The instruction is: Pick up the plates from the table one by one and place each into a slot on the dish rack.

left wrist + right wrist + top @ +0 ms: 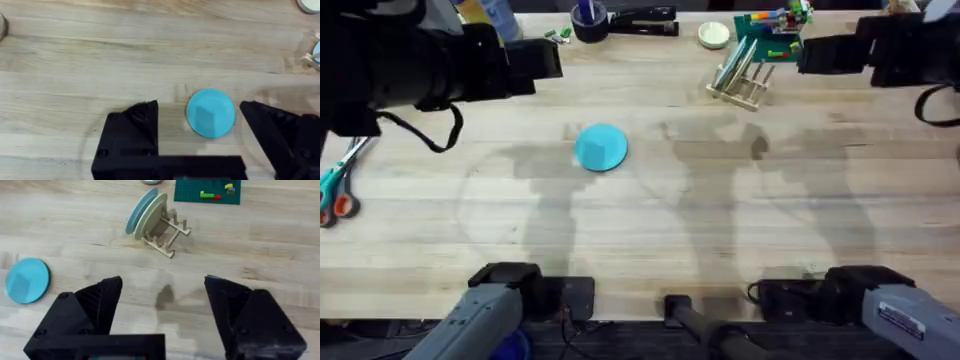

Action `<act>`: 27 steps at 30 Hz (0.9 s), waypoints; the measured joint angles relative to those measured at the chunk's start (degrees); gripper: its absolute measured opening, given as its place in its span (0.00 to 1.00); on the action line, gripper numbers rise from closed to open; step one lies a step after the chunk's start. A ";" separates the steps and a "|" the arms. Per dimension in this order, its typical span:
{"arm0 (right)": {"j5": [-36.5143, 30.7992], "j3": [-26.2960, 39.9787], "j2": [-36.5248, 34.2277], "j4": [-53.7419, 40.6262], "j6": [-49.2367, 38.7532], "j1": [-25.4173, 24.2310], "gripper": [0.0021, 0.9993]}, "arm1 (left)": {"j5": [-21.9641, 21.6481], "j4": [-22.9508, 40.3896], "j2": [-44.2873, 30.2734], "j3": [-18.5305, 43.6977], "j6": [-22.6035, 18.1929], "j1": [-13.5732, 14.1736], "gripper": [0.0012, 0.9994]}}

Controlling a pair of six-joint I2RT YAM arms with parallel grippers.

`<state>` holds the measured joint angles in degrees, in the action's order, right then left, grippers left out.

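Note:
A turquoise plate (pixel 601 148) lies flat on the table (pixel 650 230), left of the middle. My left gripper (pixel 197 107) hovers above it, open, and the plate (pixel 210 113) shows between the two black fingers, untouched. At the back right stands the dish rack (pixel 740 78). In the right wrist view the rack (pixel 162 227) holds two upright plates, a blue one (pixel 139 211) and a pale one (pixel 154 211) beside it. My right gripper (pixel 162 287) is open in the air, nothing in it, with the lying plate (pixel 27 280) off to its side.
A green board with toy bricks (pixel 770 40) and a small white dish (pixel 714 35) sit behind the rack. Scissors (pixel 335 190) lie at the left edge. A dark tape roll (pixel 590 22) and a stapler (pixel 645 20) line the far edge.

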<state>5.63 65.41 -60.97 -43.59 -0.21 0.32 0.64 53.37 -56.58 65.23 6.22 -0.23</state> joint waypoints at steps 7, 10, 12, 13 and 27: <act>0.00 0.02 0.00 0.02 0.00 0.00 0.99 | 0.11 -0.01 0.00 0.00 0.05 0.00 0.89; 0.02 0.02 0.00 0.02 0.00 0.00 0.99 | 0.22 -0.01 0.00 0.00 0.00 0.00 0.42; 0.00 0.02 0.00 -0.01 0.00 -0.01 0.99 | 1.10 -0.01 0.00 0.00 -0.02 0.00 0.11; 0.00 0.02 0.00 -0.01 0.00 0.00 0.99 | 1.89 -0.02 0.00 0.00 -0.19 0.00 0.06; 0.02 0.02 0.00 -0.01 -0.01 0.00 1.00 | 33.91 4.67 -5.68 0.09 -8.36 -16.17 0.04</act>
<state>5.64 65.43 -60.97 -43.59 -0.21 0.32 34.56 58.04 -62.26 65.32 -2.14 -16.40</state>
